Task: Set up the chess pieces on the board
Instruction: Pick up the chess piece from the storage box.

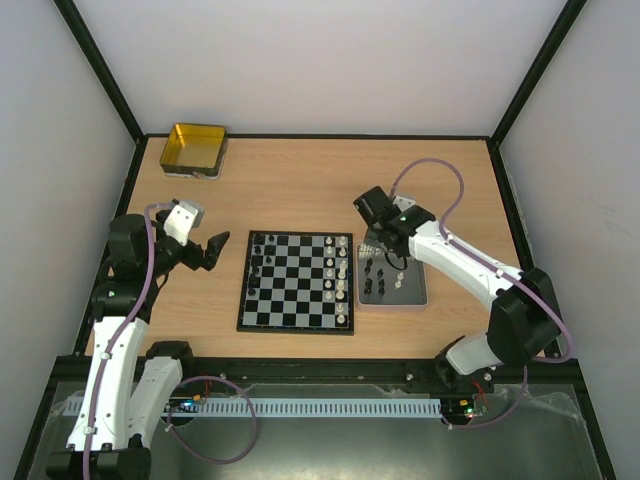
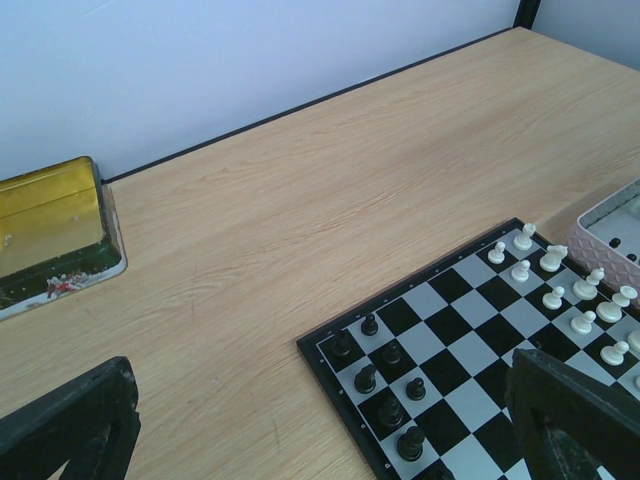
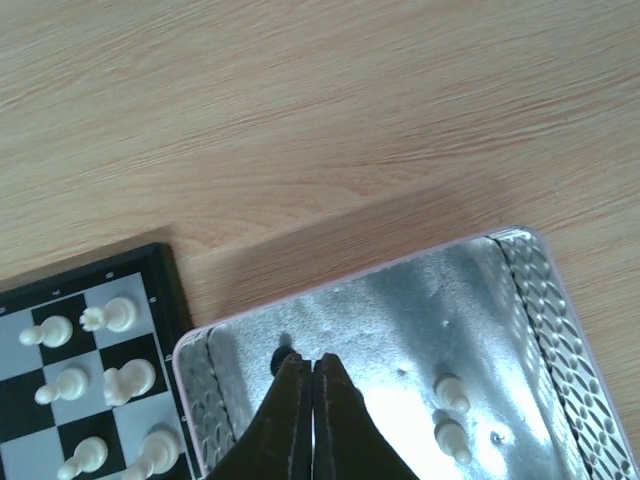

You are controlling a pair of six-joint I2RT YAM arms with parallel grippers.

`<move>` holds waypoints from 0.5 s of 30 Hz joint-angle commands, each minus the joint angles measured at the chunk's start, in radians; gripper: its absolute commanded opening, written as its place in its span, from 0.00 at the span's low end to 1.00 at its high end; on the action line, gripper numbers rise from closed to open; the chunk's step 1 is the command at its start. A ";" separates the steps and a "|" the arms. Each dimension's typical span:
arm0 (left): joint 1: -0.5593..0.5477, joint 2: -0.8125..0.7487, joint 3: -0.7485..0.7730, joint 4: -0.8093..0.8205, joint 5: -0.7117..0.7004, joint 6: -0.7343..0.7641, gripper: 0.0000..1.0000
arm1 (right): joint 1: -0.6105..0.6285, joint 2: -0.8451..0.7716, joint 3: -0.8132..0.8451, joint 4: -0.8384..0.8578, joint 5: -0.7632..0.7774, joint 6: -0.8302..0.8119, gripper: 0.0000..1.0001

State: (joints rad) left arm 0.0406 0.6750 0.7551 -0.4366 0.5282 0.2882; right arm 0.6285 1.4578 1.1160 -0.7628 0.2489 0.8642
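The board (image 1: 296, 284) lies in the middle of the table. Black chess pieces (image 1: 258, 262) stand along its left side and white pieces (image 1: 340, 270) along its right side. More black and white pieces (image 1: 380, 277) stand in the grey tray (image 1: 418, 296). My right gripper (image 1: 388, 252) hangs over the tray's far end. In the right wrist view it (image 3: 313, 362) is shut with nothing seen between the fingers. A black piece (image 3: 280, 358) sits partly hidden beside the left fingertip. My left gripper (image 1: 214, 250) is open and empty, left of the board (image 2: 470, 340).
A gold-yellow tin (image 1: 194, 150) stands at the far left corner and shows in the left wrist view (image 2: 50, 225). Two white pieces (image 3: 452, 392) stand in the tray (image 3: 520, 340) right of my right fingers. Black rails edge the table.
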 commanded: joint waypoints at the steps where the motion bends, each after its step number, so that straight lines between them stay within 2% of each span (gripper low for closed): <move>1: 0.007 -0.002 -0.004 0.001 0.018 0.011 0.99 | -0.018 -0.024 -0.043 -0.023 0.059 0.051 0.02; 15: 0.007 -0.005 -0.005 -0.004 0.028 0.009 0.99 | -0.039 -0.065 -0.187 0.013 -0.043 0.054 0.06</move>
State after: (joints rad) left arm 0.0406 0.6750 0.7551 -0.4370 0.5362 0.2886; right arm 0.5949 1.4117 0.9787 -0.7494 0.2192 0.8902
